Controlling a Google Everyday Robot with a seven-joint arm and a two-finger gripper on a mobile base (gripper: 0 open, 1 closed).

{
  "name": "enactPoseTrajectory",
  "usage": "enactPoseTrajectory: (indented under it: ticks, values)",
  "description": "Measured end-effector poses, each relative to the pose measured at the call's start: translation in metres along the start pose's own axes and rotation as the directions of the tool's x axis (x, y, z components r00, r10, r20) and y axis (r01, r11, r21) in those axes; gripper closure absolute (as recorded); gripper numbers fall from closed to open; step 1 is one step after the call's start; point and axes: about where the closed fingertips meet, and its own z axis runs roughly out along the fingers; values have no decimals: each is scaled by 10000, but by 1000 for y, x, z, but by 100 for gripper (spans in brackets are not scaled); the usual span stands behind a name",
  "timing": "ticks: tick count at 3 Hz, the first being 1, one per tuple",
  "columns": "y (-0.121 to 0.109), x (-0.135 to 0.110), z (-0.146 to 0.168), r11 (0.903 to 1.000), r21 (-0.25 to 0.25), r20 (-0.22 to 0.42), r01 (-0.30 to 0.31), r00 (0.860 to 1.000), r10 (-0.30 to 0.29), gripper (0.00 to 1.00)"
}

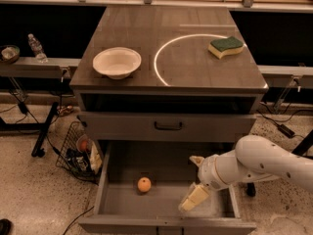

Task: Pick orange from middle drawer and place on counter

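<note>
The orange lies on the floor of the open middle drawer, left of centre. My gripper is inside the drawer to the right of the orange, about a hand's width away and not touching it. Its cream fingers are spread apart with nothing between them. The white arm comes in from the right over the drawer's right side. The counter with its white arc is the cabinet top above.
A white bowl sits on the counter's left and a yellow sponge with a green top at its back right. A shut drawer front with a black handle overhangs the open drawer. A wire basket stands on the floor to the left.
</note>
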Motion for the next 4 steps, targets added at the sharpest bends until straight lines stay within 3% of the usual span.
enactPoseTrajectory:
  ticks: [1, 2, 4]
  values:
    - [-10, -2, 51, 9997, -16, 680, 241, 9974, -239, 0]
    - [-20, -3, 81, 9989, -14, 1141, 461, 9924, -457, 0]
    - [-45, -14, 164, 9893, -53, 2047, 1461, 9685, -1419, 0]
